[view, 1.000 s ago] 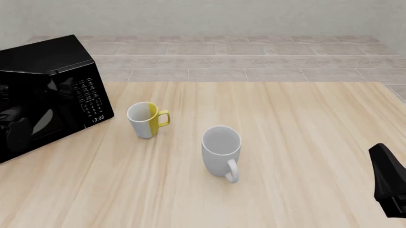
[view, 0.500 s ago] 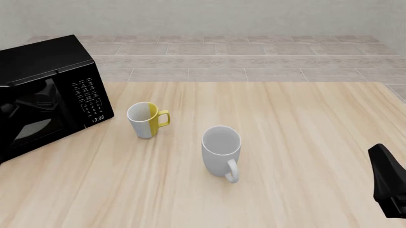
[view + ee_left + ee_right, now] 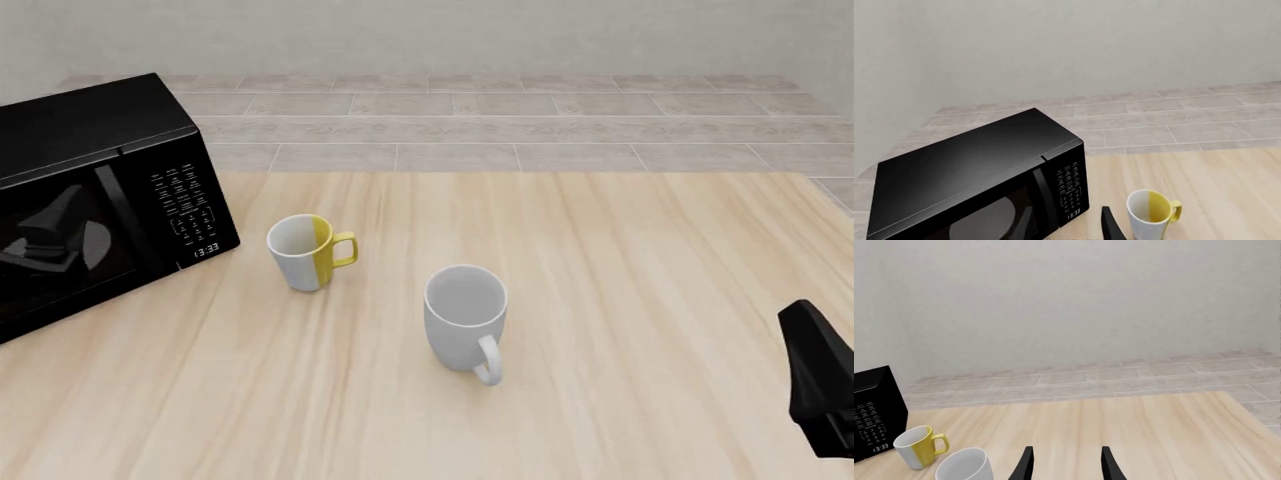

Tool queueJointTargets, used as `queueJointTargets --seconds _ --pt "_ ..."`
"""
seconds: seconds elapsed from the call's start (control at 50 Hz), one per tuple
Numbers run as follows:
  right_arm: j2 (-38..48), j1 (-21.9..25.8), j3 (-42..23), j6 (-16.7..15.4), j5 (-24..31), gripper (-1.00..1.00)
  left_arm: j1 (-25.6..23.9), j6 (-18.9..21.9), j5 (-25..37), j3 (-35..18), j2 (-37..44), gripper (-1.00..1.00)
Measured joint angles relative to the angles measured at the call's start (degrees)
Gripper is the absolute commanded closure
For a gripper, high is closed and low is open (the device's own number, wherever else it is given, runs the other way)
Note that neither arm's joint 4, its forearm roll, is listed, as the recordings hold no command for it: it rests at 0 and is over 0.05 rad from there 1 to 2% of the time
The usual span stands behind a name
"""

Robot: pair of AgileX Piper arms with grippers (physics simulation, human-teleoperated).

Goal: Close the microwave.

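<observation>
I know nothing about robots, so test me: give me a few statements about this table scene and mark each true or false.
1. The microwave has its door shut flush with the front. True.
2. The yellow and white mug stands between the microwave and the grey mug. True.
3. The grey mug lies tipped on its side. False: it stands upright, its opening facing up.
4. The right gripper is clamped on a mug. False: its fingers are apart with nothing between them, above bare table.
5. The microwave's clock display is dark. False: it shows lit digits under the keypad.
</observation>
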Motion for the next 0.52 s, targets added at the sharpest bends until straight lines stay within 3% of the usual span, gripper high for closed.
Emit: queueJointTargets --seconds 0.52 --pt "0.0 -0.4 0.1 0.0 -0.1 -1.0 -5.4 -2.1 25.2 -1.3 -27.1 -1.0"
